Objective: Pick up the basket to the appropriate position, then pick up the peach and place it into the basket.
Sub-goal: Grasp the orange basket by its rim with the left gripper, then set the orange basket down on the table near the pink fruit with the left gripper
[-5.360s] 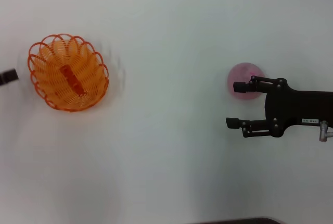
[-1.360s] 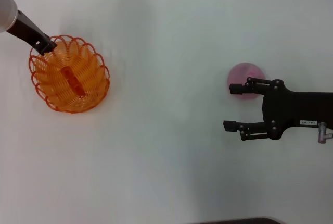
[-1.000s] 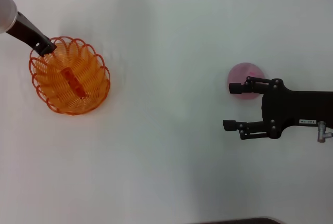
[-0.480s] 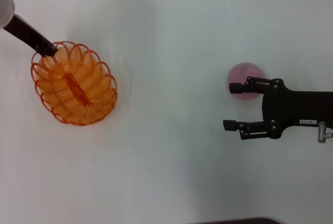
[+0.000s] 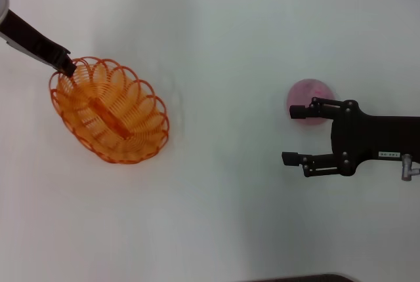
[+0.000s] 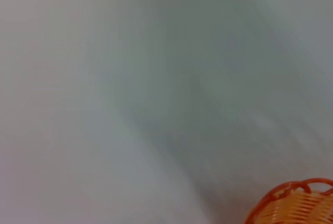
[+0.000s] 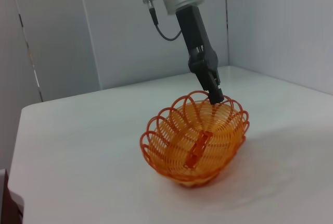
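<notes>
Dragged toward the middle of the desk since a moment ago, the oval orange wire basket with the scalloped looped rim (image 5: 109, 111) now sits further right and turned, its long axis running diagonally and its flat orange base strip slanting with it. It still rests on the white desk (image 5: 216, 46), on the robot's left side. The left gripper (image 5: 65, 65) is clamped on the basket's far-left rim loop; the right wrist view shows its dark fingers coming down steeply from a silver wrist with a green light and pinching the rim at the basket's back edge (image 7: 195, 143). In the left wrist view only a corner of the basket's rim (image 6: 294, 203) shows against the pale desk.

Well apart from the basket, over on the right, the round pale pink peach (image 5: 309, 98) lies on the desk where it was. The black right gripper (image 5: 295, 134) hovers beside it with jaws spread wide; its far finger overlaps the peach's near edge, and the peach is outside the gap, not between the fingers.
</notes>
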`<control>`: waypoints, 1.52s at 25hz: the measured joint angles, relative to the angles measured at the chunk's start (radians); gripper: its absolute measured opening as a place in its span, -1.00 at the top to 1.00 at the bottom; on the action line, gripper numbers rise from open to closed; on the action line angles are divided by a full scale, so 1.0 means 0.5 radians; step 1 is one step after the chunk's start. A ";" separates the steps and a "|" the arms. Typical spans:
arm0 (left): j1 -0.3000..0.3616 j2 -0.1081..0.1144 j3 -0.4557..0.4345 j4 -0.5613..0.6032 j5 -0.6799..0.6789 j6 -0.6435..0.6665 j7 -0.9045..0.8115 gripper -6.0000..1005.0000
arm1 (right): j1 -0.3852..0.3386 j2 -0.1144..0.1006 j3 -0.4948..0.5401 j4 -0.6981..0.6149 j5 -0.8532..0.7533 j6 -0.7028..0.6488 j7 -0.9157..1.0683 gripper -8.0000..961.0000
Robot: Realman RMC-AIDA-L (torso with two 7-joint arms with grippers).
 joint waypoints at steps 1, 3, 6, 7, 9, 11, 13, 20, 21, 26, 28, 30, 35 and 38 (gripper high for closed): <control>-0.008 0.013 -0.051 -0.025 0.002 0.010 -0.007 0.85 | 0.000 0.000 0.000 0.000 0.000 -0.001 -0.001 -0.86; -0.003 0.028 -0.098 -0.046 0.002 0.016 -0.029 0.86 | 0.000 0.000 0.000 0.000 0.000 -0.002 -0.005 -0.86; 0.033 0.029 -0.104 -0.046 -0.003 0.037 -0.063 0.87 | 0.004 0.000 0.000 0.000 0.000 -0.003 -0.007 -0.86; 0.039 0.027 -0.105 -0.044 -0.007 0.044 -0.070 0.88 | 0.006 0.000 0.000 0.000 0.000 -0.003 -0.007 -0.86; 0.061 0.019 -0.127 -0.041 -0.016 0.068 -0.090 0.88 | 0.008 0.000 0.000 0.000 0.000 -0.003 -0.007 -0.86; 0.077 0.014 -0.193 -0.040 -0.030 0.094 -0.095 0.89 | 0.010 0.000 0.000 0.000 0.001 -0.003 -0.007 -0.86; 0.090 0.012 -0.274 -0.040 -0.052 0.127 -0.095 0.89 | 0.011 0.000 0.000 0.000 0.001 -0.003 -0.008 -0.86; 0.152 0.026 -0.554 -0.046 -0.125 0.271 -0.109 0.89 | 0.008 0.000 0.003 0.000 0.003 -0.005 -0.005 -0.86; 0.165 0.024 -0.576 -0.046 -0.129 0.278 -0.122 0.89 | 0.008 0.000 0.003 0.000 0.003 -0.005 -0.003 -0.86; 0.261 -0.019 -0.599 0.007 -0.208 0.283 -0.193 0.89 | 0.007 0.000 0.004 0.000 0.004 -0.008 -0.002 -0.86; 0.326 -0.067 -0.600 0.083 -0.252 0.281 -0.228 0.89 | 0.007 0.000 0.006 0.000 0.004 -0.008 -0.001 -0.86; 0.380 -0.122 -0.594 0.195 -0.272 0.287 -0.251 0.89 | 0.007 0.000 0.010 0.000 0.004 -0.008 -0.001 -0.86; 0.487 -0.249 -0.594 0.416 -0.298 0.340 -0.277 0.89 | 0.014 0.000 0.038 0.000 0.004 0.000 -0.004 -0.86; 0.538 -0.274 -0.597 0.440 -0.352 0.351 -0.281 0.89 | 0.017 0.000 0.062 0.000 0.004 0.001 -0.006 -0.86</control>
